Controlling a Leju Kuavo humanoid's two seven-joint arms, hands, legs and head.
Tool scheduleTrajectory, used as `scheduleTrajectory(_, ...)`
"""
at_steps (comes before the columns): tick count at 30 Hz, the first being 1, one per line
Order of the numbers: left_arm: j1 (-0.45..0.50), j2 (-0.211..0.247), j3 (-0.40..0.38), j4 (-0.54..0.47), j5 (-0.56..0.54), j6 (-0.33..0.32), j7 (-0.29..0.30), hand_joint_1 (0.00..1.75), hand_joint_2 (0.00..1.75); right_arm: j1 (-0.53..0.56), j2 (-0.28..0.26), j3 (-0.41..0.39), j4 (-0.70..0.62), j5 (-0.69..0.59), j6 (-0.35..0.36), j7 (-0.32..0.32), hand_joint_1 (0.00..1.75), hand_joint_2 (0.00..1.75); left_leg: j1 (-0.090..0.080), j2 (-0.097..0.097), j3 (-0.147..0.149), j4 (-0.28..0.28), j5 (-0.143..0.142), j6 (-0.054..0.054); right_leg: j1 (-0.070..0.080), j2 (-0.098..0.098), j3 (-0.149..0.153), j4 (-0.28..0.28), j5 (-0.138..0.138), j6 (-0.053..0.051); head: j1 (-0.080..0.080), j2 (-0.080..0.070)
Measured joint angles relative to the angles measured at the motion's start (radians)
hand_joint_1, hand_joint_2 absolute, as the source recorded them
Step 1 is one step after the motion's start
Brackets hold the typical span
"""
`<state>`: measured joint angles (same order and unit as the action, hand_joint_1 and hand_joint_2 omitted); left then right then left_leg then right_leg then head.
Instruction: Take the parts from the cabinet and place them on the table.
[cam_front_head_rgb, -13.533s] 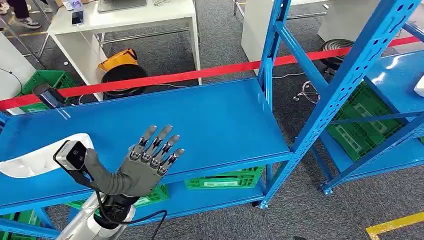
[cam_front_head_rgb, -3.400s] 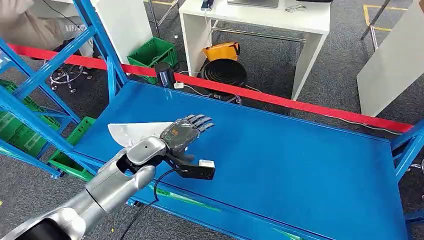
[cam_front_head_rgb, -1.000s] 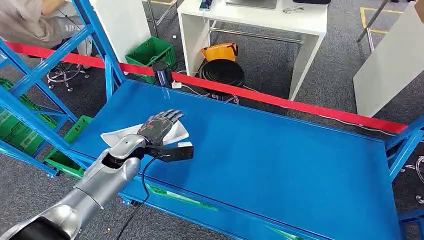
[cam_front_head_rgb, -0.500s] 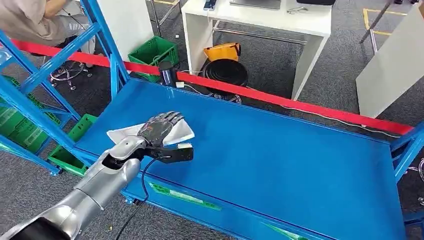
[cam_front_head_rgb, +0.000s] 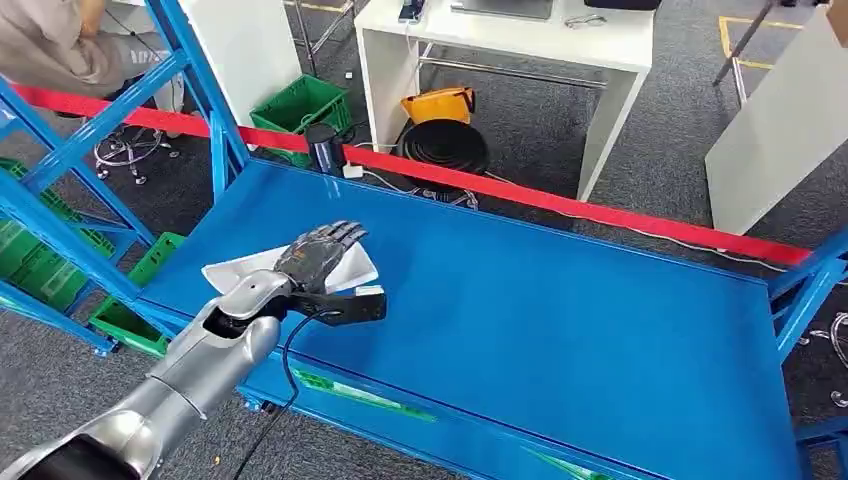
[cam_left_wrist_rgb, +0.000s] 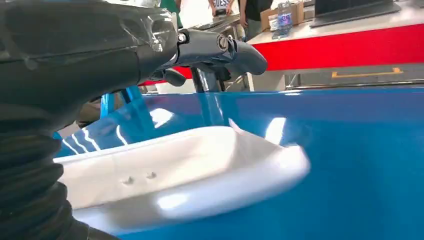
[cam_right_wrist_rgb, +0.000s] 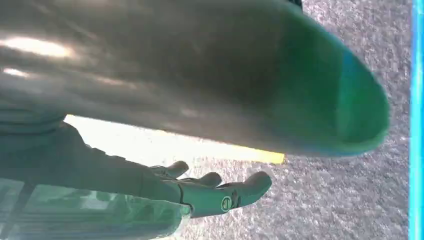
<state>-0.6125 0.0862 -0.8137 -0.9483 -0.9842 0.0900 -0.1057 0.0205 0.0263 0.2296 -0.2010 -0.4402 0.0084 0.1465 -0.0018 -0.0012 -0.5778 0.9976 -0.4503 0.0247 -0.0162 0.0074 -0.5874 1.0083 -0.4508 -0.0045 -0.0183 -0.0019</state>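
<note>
The left hand (cam_front_head_rgb: 318, 250) lies flat over the white part (cam_front_head_rgb: 262, 266), fingers stretched forward and spread, palm down on or just above it; the left wrist view shows the fingers (cam_left_wrist_rgb: 220, 47) reaching out over the part's far rim with nothing curled beneath, so it holds nothing yet. The part sits on the blue shelf (cam_front_head_rgb: 560, 300) of the cabinet, near the shelf's 9 o'clock edge, with the hand toward its 3 o'clock end. The main risk, as I judge it, is that a flat palm merely pushes: the shelf looks glossy and slick, the part smooth, and a press without fingers hooked under a rim could slide it toward the near edge and off onto the carpet. A one-sided grasp at the end of so long a piece could also let it tip and swing when lifted. The part itself is a shallow, elongated white moulding (cam_left_wrist_rgb: 175, 172) like a tray or cover, glossy plastic with rounded raised rims, one pointed corner and two small dimples inside. The right hand (cam_right_wrist_rgb: 220, 192) hangs over the carpet, fingers loosely apart, empty.
</note>
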Motion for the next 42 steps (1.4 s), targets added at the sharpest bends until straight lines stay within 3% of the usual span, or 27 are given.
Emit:
scheduleTrajectory(1, 0.003, 0.0, -0.001, 0.0, 0.0, 0.0, 0.0, 0.0, 1.75, 0.001, 0.002, 0.0, 0.0, 0.0, 0.0, 0.0, 0.0, 0.0, -0.002, -0.001, -0.003, 0.0, 0.0, 0.001, -0.001, 0.0, -0.001, -0.001, 0.002, 0.005, 0.003, 0.0)
scheduleTrajectory(2, 0.004, 0.0, -0.001, 0.0, 0.0, 0.0, 0.0, 1.75, 1.75, 0.002, 0.003, 0.0, 0.0, 0.0, 0.0, 0.0, 0.0, 0.0, -0.004, -0.001, -0.003, 0.0, 0.002, 0.003, -0.002, 0.0, -0.001, -0.005, 0.005, 0.013, 0.001, 0.0)
scheduleTrajectory(5, -0.001, 0.0, 0.001, 0.0, -0.002, 0.002, 0.018, 1.75, 1.75, 0.002, 0.002, 0.0, 0.0, 0.0, -0.002, 0.0, 0.0, 0.0, 0.006, 0.003, 0.014, -0.036, 0.023, 0.021, 0.001, -0.002, -0.022, 0.038, -0.021, 0.015, 0.006, 0.0)
scheduleTrajectory(7, 0.009, 0.0, 0.016, -0.008, -0.022, -0.01, 0.089, 1.75, 1.75, 0.0, 0.0, -0.004, 0.0, -0.006, -0.018, 0.0, 0.0, 0.0, 0.004, 0.002, 0.012, -0.036, 0.024, 0.022, -0.001, -0.002, -0.091, 0.184, -0.086, 0.005, 0.006, 0.0)
scheduleTrajectory(8, 0.024, 0.005, 0.037, -0.023, -0.035, -0.031, 0.127, 1.62, 1.75, 0.0, -0.003, -0.006, 0.0, -0.01, -0.024, 0.001, 0.0, 0.0, 0.002, 0.003, 0.012, -0.036, 0.023, 0.022, -0.001, -0.002, -0.133, 0.274, -0.116, 0.004, 0.005, 0.0)
scheduleTrajectory(9, 0.04, 0.011, 0.062, -0.043, -0.048, -0.054, 0.14, 0.0, 1.75, 0.001, -0.006, -0.008, 0.0, -0.013, -0.028, 0.003, 0.0, 0.0, 0.002, 0.004, 0.011, -0.035, 0.023, 0.022, -0.002, -0.002, -0.157, 0.321, -0.125, 0.01, 0.005, 0.0)
scheduleTrajectory(11, 0.059, 0.022, 0.105, -0.07, -0.065, -0.08, 0.14, 0.0, 1.75, 0.004, -0.011, -0.012, 0.0, -0.013, -0.033, 0.006, 0.0, 0.0, 0.002, 0.004, 0.011, -0.034, 0.023, 0.021, -0.005, -0.003, -0.134, 0.273, -0.096, 0.029, 0.005, 0.0)
scheduleTrajectory(13, 0.063, 0.025, 0.129, -0.086, -0.078, -0.09, 0.14, 0.0, 1.75, 0.001, -0.015, -0.015, 0.0, -0.012, -0.034, 0.006, 0.0, 0.0, 0.005, -0.002, 0.011, -0.024, 0.018, 0.014, -0.013, -0.006, -0.032, 0.075, -0.022, 0.052, 0.005, 0.0)
scheduleTrajectory(14, 0.065, 0.026, 0.137, -0.096, -0.087, -0.09, 0.138, 0.0, 1.75, -0.001, -0.017, -0.017, 0.0, -0.012, -0.034, 0.006, 0.0, 0.0, 0.005, -0.004, 0.007, -0.014, 0.012, 0.007, -0.015, -0.01, 0.003, -0.003, -0.011, 0.049, 0.006, 0.0)
scheduleTrajectory(16, 0.071, 0.026, 0.154, -0.108, -0.096, -0.091, 0.135, 0.0, 1.75, -0.006, -0.017, -0.021, 0.0, -0.012, -0.034, 0.006, 0.0, 0.0, -0.003, -0.006, 0.0, -0.007, 0.008, -0.004, -0.008, -0.006, 0.007, 0.004, -0.009, 0.025, 0.003, 0.0)
scheduleTrajectory(18, 0.077, 0.026, 0.165, -0.115, -0.098, -0.092, 0.134, 0.0, 1.75, -0.004, -0.017, -0.022, 0.0, -0.012, -0.034, 0.006, 0.0, 0.0, 0.002, -0.006, 0.0, -0.007, 0.011, -0.011, -0.003, -0.004, 0.003, 0.005, -0.008, 0.017, 0.003, 0.0)
scheduleTrajectory(19, 0.079, 0.027, 0.171, -0.119, -0.099, -0.092, 0.134, 0.0, 1.75, -0.004, -0.016, -0.022, 0.0, -0.012, -0.034, 0.006, 0.0, 0.0, 0.004, -0.006, -0.002, -0.003, 0.006, -0.015, -0.015, -0.004, 0.006, 0.001, -0.003, 0.008, 0.003, 0.0)
scheduleTrajectory(20, 0.08, 0.027, 0.175, -0.123, -0.099, -0.092, 0.134, 0.0, 1.75, -0.004, -0.016, -0.023, 0.0, -0.012, -0.034, 0.007, 0.0, 0.0, 0.006, -0.004, -0.016, 0.017, -0.013, -0.022, -0.015, -0.003, 0.006, 0.001, -0.003, 0.006, 0.003, 0.0)
scheduleTrajectory(21, 0.079, 0.029, 0.178, -0.126, -0.1, -0.092, 0.134, 0.0, 1.75, -0.005, -0.017, -0.023, 0.0, -0.012, -0.034, 0.008, 0.0, 0.0, 0.007, -0.004, -0.037, 0.069, -0.047, -0.028, -0.015, -0.003, 0.006, 0.001, -0.003, -0.003, -0.002, 0.0)
scheduleTrajectory(23, 0.083, 0.031, 0.183, -0.128, -0.1, -0.092, 0.134, 0.0, 1.75, -0.004, -0.016, -0.023, 0.0, -0.012, -0.034, 0.008, 0.0, 0.0, 0.012, -0.004, -0.12, 0.247, -0.126, -0.038, -0.013, -0.003, 0.004, 0.001, -0.002, -0.006, -0.001, 0.0)
scheduleTrajectory(25, 0.093, 0.033, 0.185, -0.128, -0.1, -0.092, 0.134, 0.0, 1.75, -0.003, -0.016, -0.023, 0.0, -0.012, -0.034, 0.008, 0.0, 0.0, 0.013, -0.003, -0.159, 0.322, -0.135, -0.039, -0.011, -0.003, 0.004, 0.001, -0.002, -0.006, -0.001, 0.0)
scheduleTrajectory(27, 0.095, 0.034, 0.187, -0.129, -0.1, -0.092, 0.134, 0.0, 1.75, -0.004, -0.016, -0.023, 0.0, -0.012, -0.034, 0.008, 0.0, 0.0, 0.013, -0.001, -0.111, 0.213, -0.065, -0.032, -0.009, -0.001, 0.006, 0.001, -0.003, -0.006, -0.002, 0.0)
scheduleTrajectory(28, 0.094, 0.034, 0.19, -0.133, -0.1, -0.092, 0.134, 0.0, 1.75, -0.005, -0.016, -0.024, 0.0, -0.012, -0.034, 0.008, 0.0, 0.0, 0.012, -0.002, -0.057, 0.106, -0.014, -0.024, -0.008, 0.0, 0.008, 0.001, -0.003, -0.006, -0.002, 0.0)
scheduleTrajectory(29, 0.093, 0.034, 0.192, -0.137, -0.1, -0.092, 0.134, 0.0, 1.75, -0.006, -0.015, -0.024, 0.0, -0.012, -0.034, 0.008, 0.0, 0.0, 0.011, -0.002, -0.014, 0.02, 0.013, -0.014, -0.007, 0.0, 0.01, 0.001, -0.003, -0.006, -0.001, 0.0)
scheduleTrajectory(30, 0.091, 0.035, 0.193, -0.138, -0.1, -0.092, 0.134, 0.0, 1.75, -0.007, -0.013, -0.024, 0.0, -0.012, -0.034, 0.008, 0.0, 0.0, 0.005, -0.003, -0.001, 0.005, -0.005, -0.01, -0.001, 0.0, 0.006, 0.001, -0.003, -0.003, 0.0, 0.0)
scheduleTrajectory(33, 0.093, 0.035, 0.194, -0.139, -0.103, -0.092, 0.134, 0.0, 1.75, -0.005, -0.011, -0.024, 0.0, -0.012, -0.034, 0.009, 0.0, 0.0, -0.001, -0.003, -0.003, 0.001, -0.001, -0.004, -0.004, 0.0, 0.001, -0.005, 0.003, 0.011, -0.001, 0.0)
scheduleTrajectory(35, 0.093, 0.033, 0.195, -0.145, -0.103, -0.092, 0.134, 0.0, 1.75, -0.005, -0.013, -0.024, 0.0, -0.012, -0.034, 0.009, 0.0, 0.0, 0.008, 0.001, 0.009, -0.026, 0.016, 0.011, -0.002, -0.001, -0.007, 0.006, -0.006, 0.018, 0.0, 0.0)
scheduleTrajectory(36, 0.09, 0.034, 0.196, -0.145, -0.103, -0.092, 0.134, 0.0, 1.75, -0.005, -0.013, -0.024, 0.0, -0.012, -0.034, 0.009, 0.0, 0.0, 0.008, 0.001, 0.01, -0.03, 0.019, 0.017, -0.002, -0.002, -0.027, 0.046, -0.029, 0.014, 0.001, 0.0)
scheduleTrajectory(38, 0.092, 0.033, 0.196, -0.146, -0.103, -0.092, 0.134, 0.0, 1.75, -0.005, -0.013, -0.024, 0.0, -0.012, -0.034, 0.009, 0.0, 0.0, 0.005, 0.001, 0.008, -0.03, 0.02, 0.018, -0.002, -0.002, -0.1, 0.202, -0.092, 0.004, 0.003, 0.0)
scheduleTrajectory(40, 0.097, 0.033, 0.195, -0.146, -0.103, -0.092, 0.134, 0.0, 1.75, -0.004, -0.013, -0.024, 0.0, -0.012, -0.034, 0.009, 0.0, 0.0, 0.002, 0.001, 0.006, -0.029, 0.019, 0.018, -0.002, -0.003, -0.159, 0.322, -0.124, 0.009, 0.003, 0.0)
scheduleTrajectory(41, 0.099, 0.033, 0.195, -0.146, -0.105, -0.091, 0.134, 0.0, 1.75, -0.004, -0.014, -0.024, 0.0, -0.012, -0.034, 0.009, 0.0, 0.0, 0.002, 0.0, 0.007, -0.028, 0.019, 0.018, -0.002, -0.003, -0.154, 0.308, -0.111, 0.017, 0.003, 0.0)
scheduleTrajectory(42, 0.098, 0.033, 0.196, -0.146, -0.106, -0.09, 0.134, 0.0, 1.75, -0.004, -0.014, -0.025, 0.0, -0.012, -0.035, 0.009, 0.0, 0.0, 0.002, -0.001, 0.007, -0.026, 0.018, 0.018, -0.002, -0.003, -0.12, 0.236, -0.077, 0.03, 0.003, 0.0)
